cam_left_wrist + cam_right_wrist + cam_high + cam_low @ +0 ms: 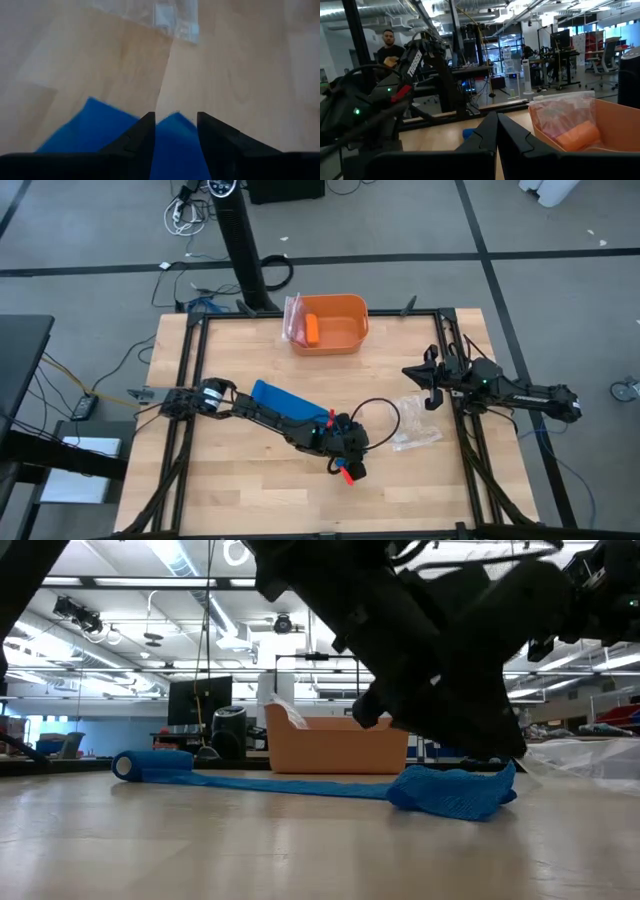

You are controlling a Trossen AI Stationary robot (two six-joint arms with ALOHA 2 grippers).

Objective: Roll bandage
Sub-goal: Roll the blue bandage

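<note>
Wood table (240, 490) – blue bandage (275, 397), orange bin (330, 338), clear bag (415, 435).

my two arms are dark, jointed links with black cables looping off them. my left gripper (349, 471) carries red tips; its fingers (141, 142) are flat black wedges. my right gripper (432, 383) is black, with a small green light nearby.

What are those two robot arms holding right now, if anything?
Nothing, it seems. The left gripper hovers with fingers apart over the crumpled end of the bandage, not pinching it. The right gripper waits shut and empty at the table's right side.
</note>
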